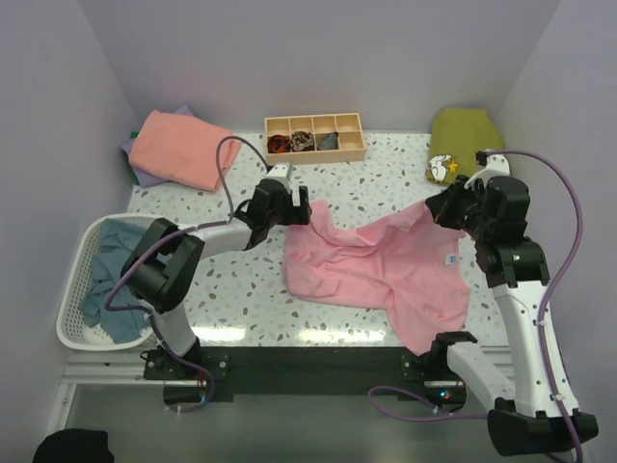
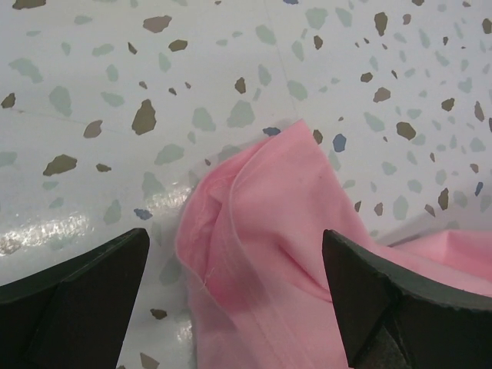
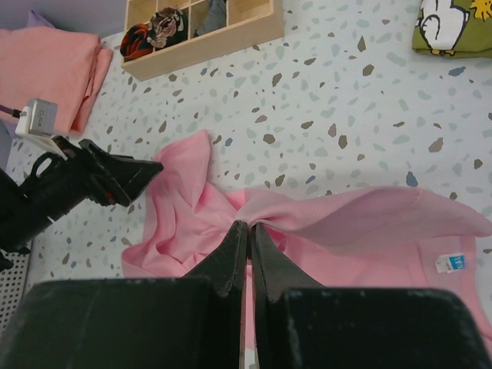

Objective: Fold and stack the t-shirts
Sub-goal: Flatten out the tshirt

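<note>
- So: the pink shirt (image 1: 386, 265) lies rumpled mid-table and isn't flat yet. One edge is drawn up toward the right side; the rest sprawls on the table (image 1: 241, 289).
- Right gripper (image 3: 247, 238): jaws pressed together w/ a fold of the pink shirt pinched at the tips. The cloth fans out from that pinch.
- Left gripper (image 2: 234, 265): jaws spread as wide as they go, holding nothing. It hovers low over the shirt's far-left corner, w/ a hemmed flap between the fingers.
- Step in hand, I'd say: get a 2nd grip so both arms can spread the shirt flat before folding.
- To do it well, drop the left gripper onto the hemmed edge itself, not the bulk behind it. Take one layer + seam; a bunched grab won't open out.
- Close only once one finger is under the cloth. The table looks slick, so the fabric may skid away.
- Then draw the two grips apart gently; too much pull cd slip the fold out of the right pinch.
- Mind the wooden tray (image 1: 315, 137), near and beyond the left gripper.
- A folded salmon shirt (image 1: 178, 147) sits back-left, prob. the stack. Blue shirts (image 1: 111, 265) lie in the white basket (image 1: 75, 318) at left.
</note>
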Motion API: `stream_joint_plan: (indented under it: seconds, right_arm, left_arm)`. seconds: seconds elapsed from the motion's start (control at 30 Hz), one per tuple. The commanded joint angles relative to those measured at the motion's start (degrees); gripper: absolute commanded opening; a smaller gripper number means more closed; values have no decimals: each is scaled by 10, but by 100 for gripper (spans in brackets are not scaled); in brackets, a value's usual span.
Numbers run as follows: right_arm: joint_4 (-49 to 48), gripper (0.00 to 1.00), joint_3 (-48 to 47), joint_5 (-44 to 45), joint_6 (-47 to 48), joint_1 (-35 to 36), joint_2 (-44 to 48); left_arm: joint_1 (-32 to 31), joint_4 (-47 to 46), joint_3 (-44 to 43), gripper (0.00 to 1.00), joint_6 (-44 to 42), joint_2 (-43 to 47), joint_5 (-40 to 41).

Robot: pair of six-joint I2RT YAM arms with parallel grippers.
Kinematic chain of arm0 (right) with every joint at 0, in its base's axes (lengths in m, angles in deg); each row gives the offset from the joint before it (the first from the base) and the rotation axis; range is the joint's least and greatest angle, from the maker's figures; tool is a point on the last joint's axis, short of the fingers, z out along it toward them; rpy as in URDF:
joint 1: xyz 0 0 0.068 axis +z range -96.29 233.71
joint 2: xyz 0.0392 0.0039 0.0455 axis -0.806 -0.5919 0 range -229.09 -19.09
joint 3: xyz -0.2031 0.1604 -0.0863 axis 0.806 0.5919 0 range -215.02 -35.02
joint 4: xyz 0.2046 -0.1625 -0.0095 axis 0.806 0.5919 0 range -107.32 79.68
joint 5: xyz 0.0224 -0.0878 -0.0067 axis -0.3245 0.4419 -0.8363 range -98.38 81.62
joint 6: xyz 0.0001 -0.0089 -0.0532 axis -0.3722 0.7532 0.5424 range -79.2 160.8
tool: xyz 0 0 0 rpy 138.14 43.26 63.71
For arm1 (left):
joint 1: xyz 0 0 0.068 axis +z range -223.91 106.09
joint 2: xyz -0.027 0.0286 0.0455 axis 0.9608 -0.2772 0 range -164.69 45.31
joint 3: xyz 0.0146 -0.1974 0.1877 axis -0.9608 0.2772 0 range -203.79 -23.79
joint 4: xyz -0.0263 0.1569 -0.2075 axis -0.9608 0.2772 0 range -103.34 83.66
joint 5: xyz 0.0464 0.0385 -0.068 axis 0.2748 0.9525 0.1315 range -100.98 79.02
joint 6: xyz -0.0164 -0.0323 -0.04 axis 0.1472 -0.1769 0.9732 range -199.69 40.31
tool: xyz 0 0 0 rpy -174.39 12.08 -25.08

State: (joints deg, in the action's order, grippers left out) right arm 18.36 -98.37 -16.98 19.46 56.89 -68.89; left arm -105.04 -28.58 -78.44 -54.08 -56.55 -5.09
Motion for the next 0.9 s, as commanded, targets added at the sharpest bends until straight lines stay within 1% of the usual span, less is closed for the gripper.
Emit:
stream_joint_plan:
  seconds: [0.0, 0.03, 0.33, 0.43, 0.5, 0.67, 0.7, 0.77, 0.8, 0.87]
  right_arm:
    - [-11, 0, 0, -5, 12, -3, -4]
    - [-11, 0, 0, -5, 12, -3, -5]
    - [-14, 0, 1, -2, 16, -3, -9]
    - [-14, 0, 1, -3, 16, -3, -11]
    - [-17, 0, 2, -3, 14, -3, -12]
    - [-18, 0, 2, -4, 15, -3, -14]
    - [-18, 0, 2, -4, 15, -3, -14]
    - [-21, 0, 4, -5, 13, -2, -15]
    - [-21, 0, 5, -5, 12, -3, -17]
    - [-21, 0, 4, -6, 12, -3, -19]
  left_arm:
    - [3, -31, -61, 100, -25, -25, -37]
    - [3, -22, -71, 100, -27, -44, -39]
    - [3, 5, -106, 100, -50, -97, -11]
    - [3, 14, -119, 100, -65, -114, -18]
    - [3, 29, -133, 99, -73, -125, -21]
    - [3, 30, -135, 96, -81, -140, -18]
    - [3, 29, -135, 91, -81, -145, -18]
    - [3, 28, -142, 78, -84, -150, -24]
    - [3, 28, -146, 63, -85, -156, -30]
    - [3, 32, -157, 47, -90, -162, -54]
